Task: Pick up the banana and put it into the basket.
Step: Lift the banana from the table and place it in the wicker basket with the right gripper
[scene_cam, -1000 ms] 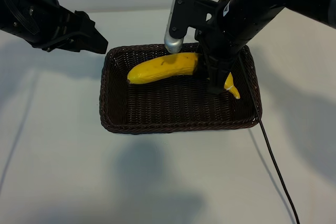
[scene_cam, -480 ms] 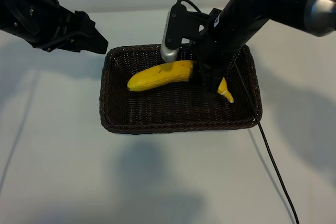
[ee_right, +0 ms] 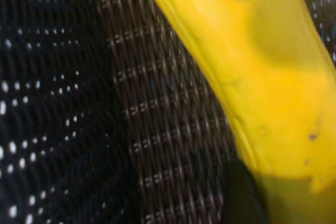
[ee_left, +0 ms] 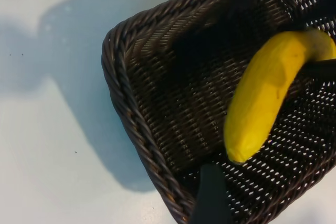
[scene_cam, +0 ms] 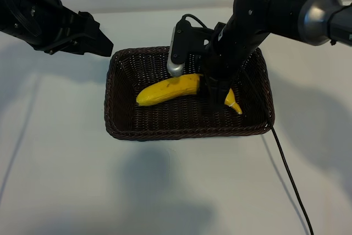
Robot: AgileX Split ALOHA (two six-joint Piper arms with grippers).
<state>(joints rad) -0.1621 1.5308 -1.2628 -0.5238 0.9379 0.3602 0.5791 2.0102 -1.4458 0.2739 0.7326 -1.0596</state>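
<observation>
From outside, I saw one banana (scene_cam: 168, 89) inside one basket (scene_cam: 118, 119) — my right gripper (scene_cam: 215, 93) closed around it, my left gripper (scene_cam: 91, 39) parked wide apart beside the rim. Both wrist views showed that single banana over wicker.

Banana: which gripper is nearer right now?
Right. The right gripper is down in the basket, its fingers closed on the banana near its stem end. The left gripper is open, outside the basket beyond its far left corner, apart from the banana.
</observation>
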